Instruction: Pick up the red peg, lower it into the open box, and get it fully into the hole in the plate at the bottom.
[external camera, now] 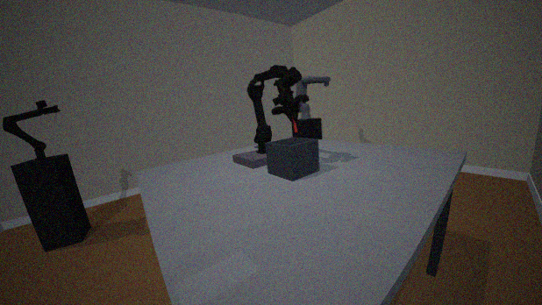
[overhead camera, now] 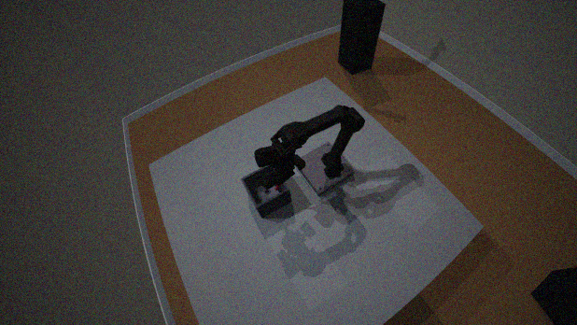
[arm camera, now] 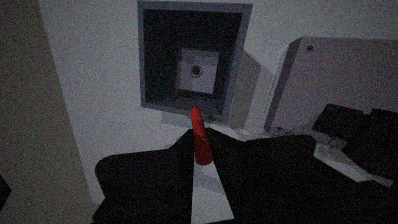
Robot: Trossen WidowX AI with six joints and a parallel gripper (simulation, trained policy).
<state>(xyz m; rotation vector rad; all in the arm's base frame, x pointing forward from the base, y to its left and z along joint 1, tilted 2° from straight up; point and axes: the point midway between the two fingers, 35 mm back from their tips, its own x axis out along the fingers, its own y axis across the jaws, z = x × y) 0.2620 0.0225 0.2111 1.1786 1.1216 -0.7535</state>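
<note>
The red peg (overhead camera: 277, 188) (external camera: 295, 126) (arm camera: 200, 132) is held between the fingers of my gripper (external camera: 293, 118) (arm camera: 199, 132), which is shut on it. In the exterior view the peg points down with a slight tilt, its lower end a little above the rim of the open box (overhead camera: 275, 205) (external camera: 291, 159) (arm camera: 141, 60). In the wrist view the peg's tip shows over the box's near wall. The pale plate (arm camera: 207, 84) lies at the bottom of the box, and its round hole (arm camera: 196, 70) is in view, with no peg in it.
The arm's flat base plate (overhead camera: 315, 170) (external camera: 250, 159) (arm camera: 345, 70) lies beside the box on the white table (overhead camera: 224, 252) (external camera: 246, 219). Black pedestals (overhead camera: 359, 37) (external camera: 53, 202) stand off the table. In the exterior view one carries another arm (external camera: 26, 116).
</note>
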